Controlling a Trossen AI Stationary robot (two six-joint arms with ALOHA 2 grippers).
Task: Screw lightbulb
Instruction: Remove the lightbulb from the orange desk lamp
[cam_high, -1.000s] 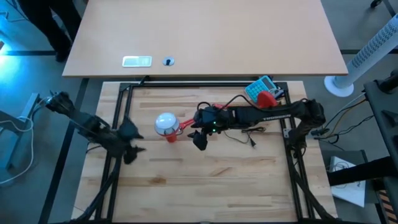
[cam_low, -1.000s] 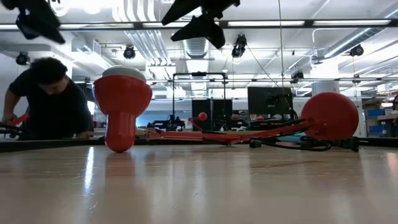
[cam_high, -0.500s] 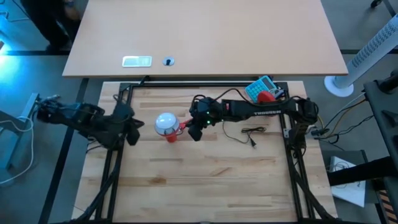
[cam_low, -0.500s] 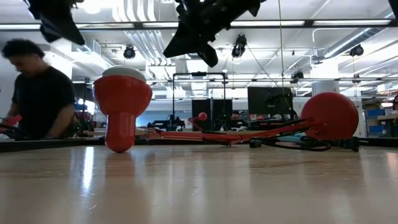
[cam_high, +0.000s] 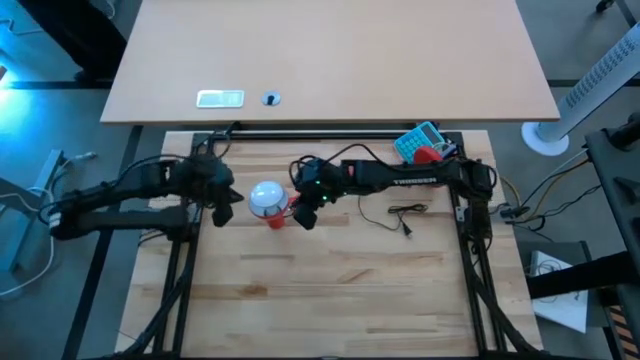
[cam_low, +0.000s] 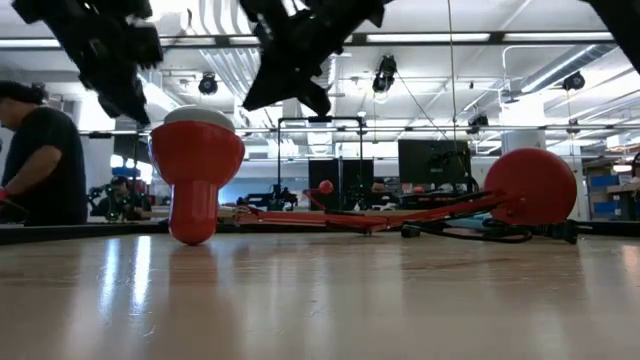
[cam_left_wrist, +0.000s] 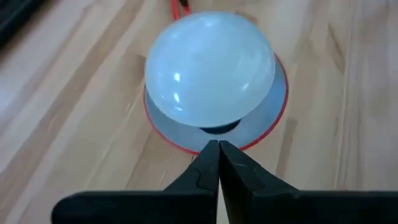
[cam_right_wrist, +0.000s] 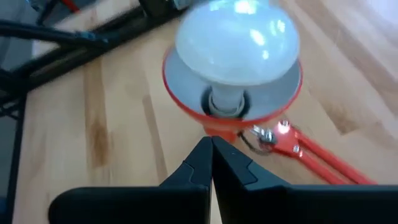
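From above, the lightbulb (cam_high: 265, 196) sits in the red shade (cam_high: 274, 217) on the worktop (cam_high: 330, 290), between my tools. My left tool (cam_left_wrist: 217, 163) and right tool (cam_right_wrist: 211, 158) are clenched, empty; the neck looks unseated, so screwing remains.

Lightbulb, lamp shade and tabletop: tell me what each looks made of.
The lightbulb looks like frosted white glass or plastic; it is smooth, with small glints on the dome. The lamp shade looks like red-painted metal, possibly plastic, with a pale matte inside. The tabletop is light wood planks with visible grain and seams, and a slight sheen.
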